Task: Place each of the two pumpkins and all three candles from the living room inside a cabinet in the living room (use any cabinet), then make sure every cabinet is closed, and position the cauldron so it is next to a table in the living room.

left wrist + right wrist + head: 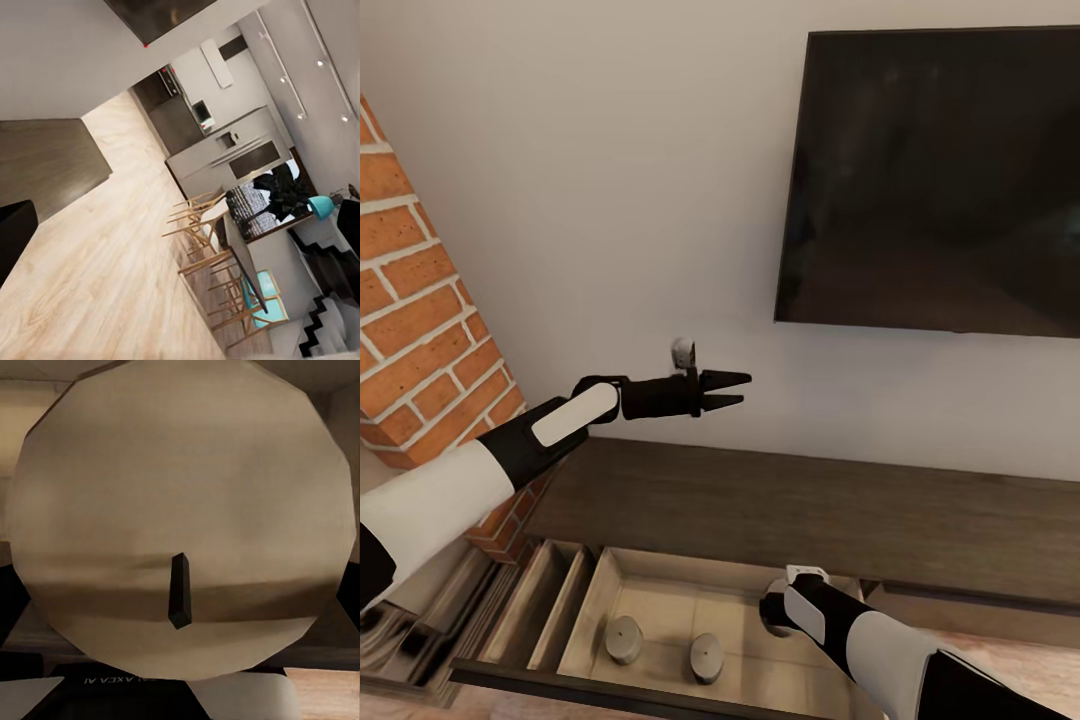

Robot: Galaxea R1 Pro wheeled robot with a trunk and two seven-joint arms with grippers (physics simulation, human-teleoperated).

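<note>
Left gripper [738, 390] hovers above the cabinet [810, 510] top with its fingers parted and empty. Two candles [624, 639] [706, 657] stand in the open drawer [660, 600]. Right gripper [775, 612] reaches into that drawer, clasping a third candle [180, 510] whose wick [178, 600] faces its wrist camera.

Left arm raised, right arm lowered.
Left hand [726, 391] held level, fingers slightly parted; right wrist bent downward, its hand hidden.
</note>
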